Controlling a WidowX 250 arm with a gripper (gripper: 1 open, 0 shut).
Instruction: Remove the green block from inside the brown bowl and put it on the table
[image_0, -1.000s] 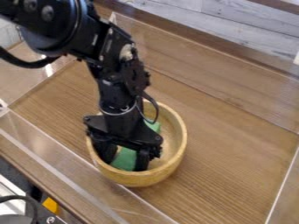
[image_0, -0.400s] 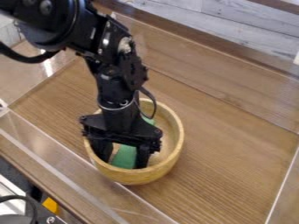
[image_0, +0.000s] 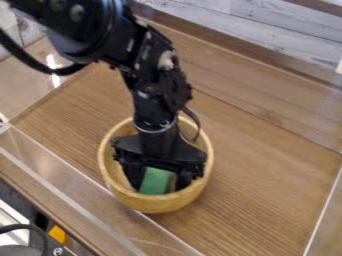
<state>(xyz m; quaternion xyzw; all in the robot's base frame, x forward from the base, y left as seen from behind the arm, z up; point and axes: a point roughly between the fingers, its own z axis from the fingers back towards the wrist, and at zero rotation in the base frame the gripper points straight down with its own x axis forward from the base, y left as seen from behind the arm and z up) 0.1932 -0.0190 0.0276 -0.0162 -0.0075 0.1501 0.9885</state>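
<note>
The brown bowl (image_0: 198, 190) sits on the table (image_0: 261, 130) near the front acrylic wall. Inside it lies the green block (image_0: 156, 180), partly covered by the arm. My gripper (image_0: 159, 177) points straight down into the bowl, open, with one dark finger on each side of the block. I cannot tell whether the fingers touch the block or the bowl's floor.
Clear acrylic walls (image_0: 60, 190) edge the tabletop at the front and left. The black arm (image_0: 100, 35) reaches in from the upper left over the bowl. Bare wood lies to the right of the bowl and behind it.
The gripper has shifted right inside the bowl, still open around the green block. The bowl has stayed where it was.
</note>
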